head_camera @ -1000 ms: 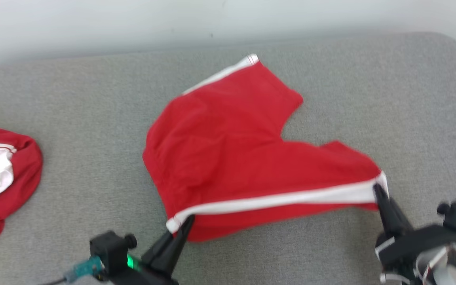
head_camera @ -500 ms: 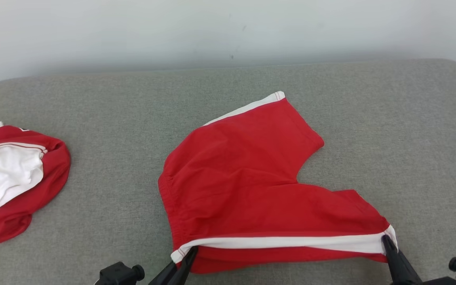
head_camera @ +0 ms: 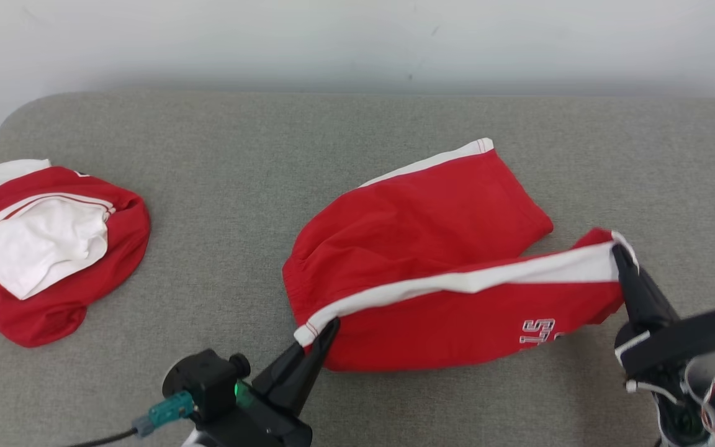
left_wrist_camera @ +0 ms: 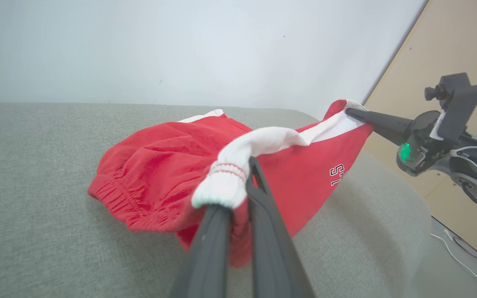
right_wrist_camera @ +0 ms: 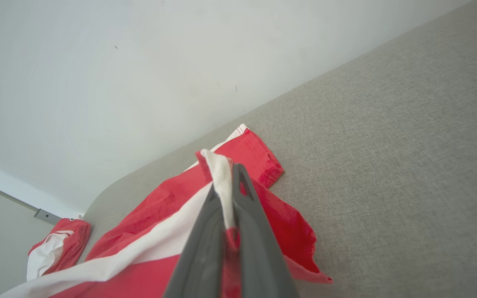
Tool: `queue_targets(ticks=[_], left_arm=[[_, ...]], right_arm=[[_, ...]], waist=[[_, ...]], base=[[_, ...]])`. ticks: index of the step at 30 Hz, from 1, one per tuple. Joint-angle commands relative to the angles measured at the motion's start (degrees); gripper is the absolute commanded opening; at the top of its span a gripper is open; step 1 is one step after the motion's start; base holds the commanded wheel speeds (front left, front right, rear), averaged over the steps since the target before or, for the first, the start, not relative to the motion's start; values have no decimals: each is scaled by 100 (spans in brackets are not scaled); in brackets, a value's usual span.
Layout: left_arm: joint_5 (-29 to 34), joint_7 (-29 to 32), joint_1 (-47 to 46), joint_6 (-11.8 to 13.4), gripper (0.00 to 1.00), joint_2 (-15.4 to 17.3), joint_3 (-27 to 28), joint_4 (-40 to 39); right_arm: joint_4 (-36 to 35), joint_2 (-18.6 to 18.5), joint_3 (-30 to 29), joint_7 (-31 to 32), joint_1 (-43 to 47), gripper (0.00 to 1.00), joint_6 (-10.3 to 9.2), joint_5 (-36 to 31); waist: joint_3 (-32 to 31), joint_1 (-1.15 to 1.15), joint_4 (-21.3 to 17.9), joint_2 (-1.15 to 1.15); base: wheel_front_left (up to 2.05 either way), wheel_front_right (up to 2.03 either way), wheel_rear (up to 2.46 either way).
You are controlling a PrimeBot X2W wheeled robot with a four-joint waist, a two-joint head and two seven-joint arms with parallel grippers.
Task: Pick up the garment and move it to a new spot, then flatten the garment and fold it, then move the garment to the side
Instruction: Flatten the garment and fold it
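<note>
The garment [head_camera: 432, 242] is a pair of red shorts with a white side stripe and white lettering, lying on the grey padded surface [head_camera: 227, 174]. Its near leg is lifted and hangs folded over toward the far leg. My left gripper [head_camera: 326, 328] is shut on the waistband end of the white stripe [left_wrist_camera: 226, 182]. My right gripper [head_camera: 619, 254] is shut on the hem end of the same stripe [right_wrist_camera: 218, 174]. The stripe runs a little slack between the two grippers. In the left wrist view my right gripper [left_wrist_camera: 352, 111] pinches the raised corner.
A second red and white garment [head_camera: 47, 242] lies bunched at the left end of the surface, also small in the right wrist view [right_wrist_camera: 56, 248]. A pale wall [head_camera: 357, 43] runs behind. The surface's rounded left corner [head_camera: 16, 118] and bare grey room lie around the shorts.
Both grippers have lifted the striped edge and carried it up and away from me, so the near leg now hangs over, lettering showing. The head camera has also shifted.
</note>
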Motion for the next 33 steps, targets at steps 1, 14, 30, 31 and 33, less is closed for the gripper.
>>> queue_targets(ticks=[1, 14, 30, 31, 33], left_arm=[[-49, -20, -140, 8, 0, -16, 4, 44], [-443, -19, -1348, 8, 0, -227, 99, 665], [-591, -19, -2481, 10, 0, -562, -15, 1747], [-590, -19, -2519, 9, 0, -597, -12, 1807], [-573, -19, -2582, 10, 0, -661, 43, 1887]], right_arm=[[136, -50, -14, 16, -236, 0, -11, -43], [2210, 44, -40, 27, -2742, 0, -11, -23], [4694, -64, 481, -588, -5041, 0, -11, -834], [4831, -53, 502, -660, -5124, 0, -11, -847], [5085, -39, 543, -782, -5262, 0, -11, -881]], waist=[[83, -1, 85, 0], [787, -1, 268, 0], [1510, -1, 440, 0], [1532, -1, 447, 0], [1565, -1, 460, 0]], base=[[0, 0, 0], [0, 0, 0], [0, 0, 0], [0, 0, 0], [0, 0, 0]])
